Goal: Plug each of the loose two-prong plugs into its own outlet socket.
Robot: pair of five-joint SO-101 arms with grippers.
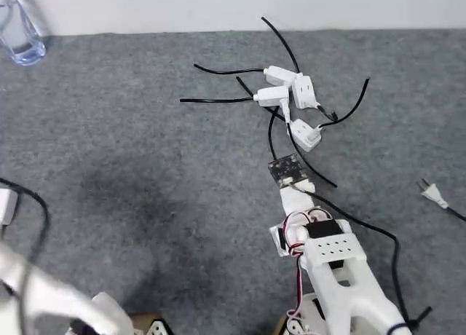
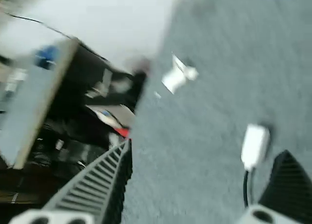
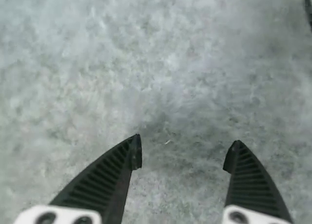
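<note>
Several white socket and plug pieces (image 1: 291,95) with short black cords lie bunched on the grey carpet at the far middle; which are joined I cannot tell. One loose two-prong plug (image 1: 435,194) lies alone at the right edge. My right gripper (image 1: 291,173) hangs just short of the bunch; its wrist view shows the right gripper (image 3: 186,143) open over bare carpet. My left gripper (image 2: 206,151) is open too, with a white plug (image 2: 254,145) on a black cord lying on the carpet beyond its fingers, untouched. A white piece (image 1: 6,204) with a black cord sits at the left edge.
A clear bottle (image 1: 20,29) stands at the far left corner. The left arm (image 1: 44,295) is raised at the near left. A small white object (image 2: 178,74) lies farther off on the carpet. Dark clutter (image 2: 87,121) lies beyond the carpet's edge.
</note>
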